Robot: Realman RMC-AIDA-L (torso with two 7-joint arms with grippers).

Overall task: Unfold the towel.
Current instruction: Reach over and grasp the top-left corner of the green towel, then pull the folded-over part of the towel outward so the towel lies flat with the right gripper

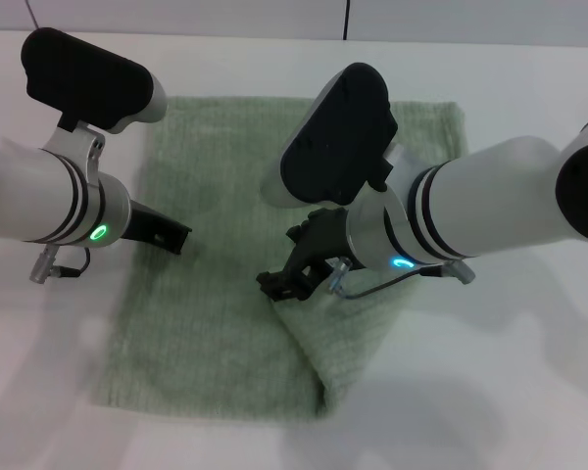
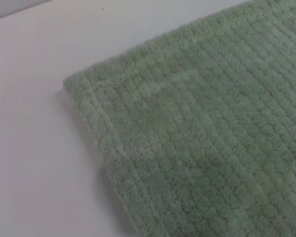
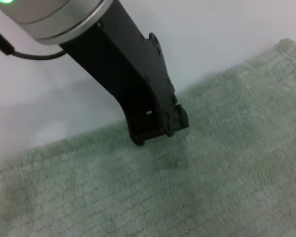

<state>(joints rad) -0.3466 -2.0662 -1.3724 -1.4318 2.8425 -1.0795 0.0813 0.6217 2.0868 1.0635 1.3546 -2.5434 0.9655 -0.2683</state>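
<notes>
— Where's the towel (image 1: 225, 323)?
— Flat on the white surface (image 1: 529, 392), bare room around; near right corner folded over.
— Grippers?
— Right gripper (image 1: 284, 284) is open at that fold's edge; left gripper (image 1: 171, 233) presses the left edge, fingers closed

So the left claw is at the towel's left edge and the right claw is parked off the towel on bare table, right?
Not quite. The left claw is at the towel's left edge, but the head view shows the right claw over the towel's middle, at a raised fold, not on bare table.
</notes>
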